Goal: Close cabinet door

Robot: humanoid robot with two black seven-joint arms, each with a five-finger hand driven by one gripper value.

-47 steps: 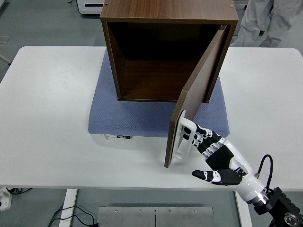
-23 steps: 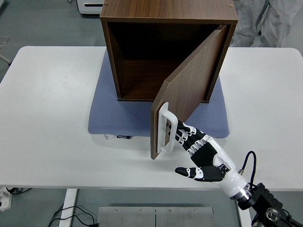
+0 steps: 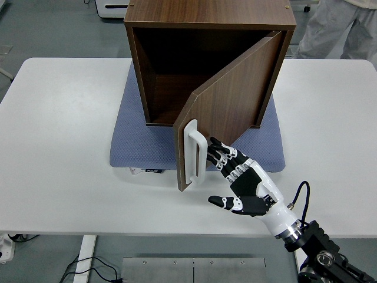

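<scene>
Here, one cabinet (image 3: 177, 23), one door (image 3: 227, 112), one hand (image 3: 241, 180)

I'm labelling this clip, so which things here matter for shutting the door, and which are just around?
Part of the job:
- cabinet
- cabinet door, half open
- white handle
- right hand, fingers open against the door

Just there:
- blue mat
- white table
- person behind the table
</scene>
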